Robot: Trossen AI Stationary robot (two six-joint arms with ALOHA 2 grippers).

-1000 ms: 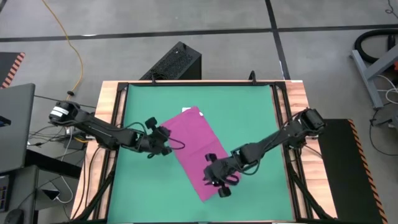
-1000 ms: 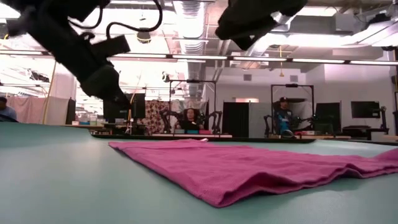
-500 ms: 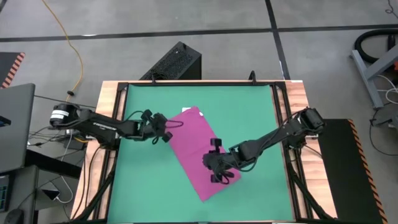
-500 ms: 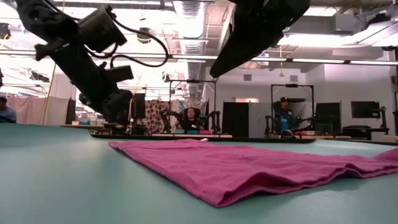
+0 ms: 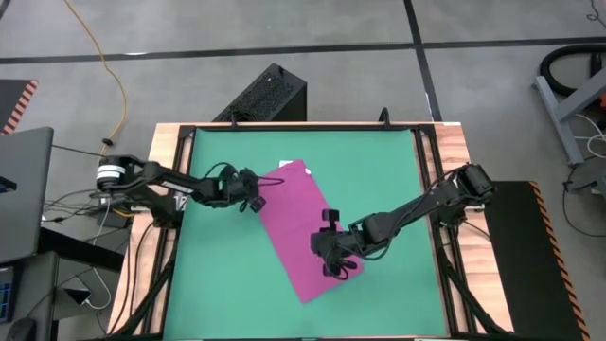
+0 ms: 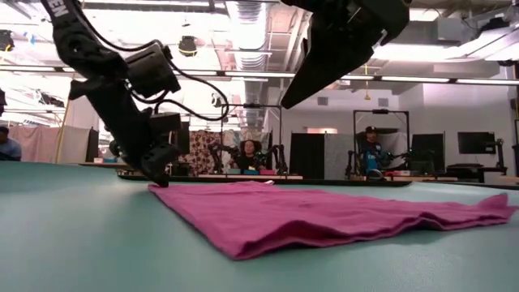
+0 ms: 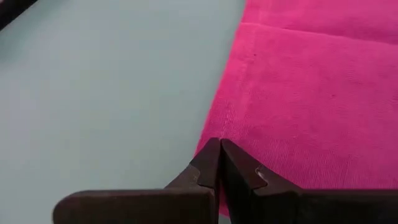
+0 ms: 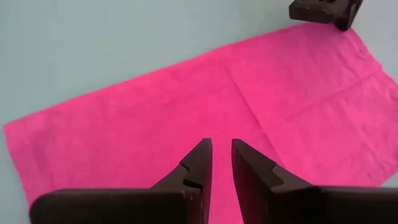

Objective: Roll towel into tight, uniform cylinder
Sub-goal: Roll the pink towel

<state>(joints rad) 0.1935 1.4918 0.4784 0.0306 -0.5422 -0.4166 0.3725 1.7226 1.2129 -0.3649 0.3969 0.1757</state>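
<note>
The magenta-pink towel [image 5: 298,232] lies spread flat and slantwise on the green mat [image 5: 388,170], its white tag [image 5: 284,169] at the far end. My left gripper [image 5: 255,201] is shut, its tips down at the towel's left long edge near the far left corner [image 7: 219,143]. My right gripper [image 5: 333,267] hangs above the towel's near right part, well clear of it in the low view [image 6: 296,93]. Its fingers [image 8: 202,155] stand a narrow gap apart with nothing between them. No roll shows. My left gripper meets the towel's left long edge [image 7: 233,124] with its shut fingertips, close to the far left corner [image 6: 154,188]. The fingers slant down from the table's left. They pinch nothing; the towel lies flat on the mat beside them.
Wooden rails [image 5: 169,189] frame the mat on the left and right. A black box [image 5: 270,95] stands beyond the far edge. Bare mat lies left and right of the towel. People sit at desks [image 6: 369,154] in the room behind.
My left gripper has swung toward the table's far edge and sunk to the towel's left edge, staying shut. My right gripper has tipped and drawn back a little from the towel's near end. The towel's near end has shifted slightly toward the left.
</note>
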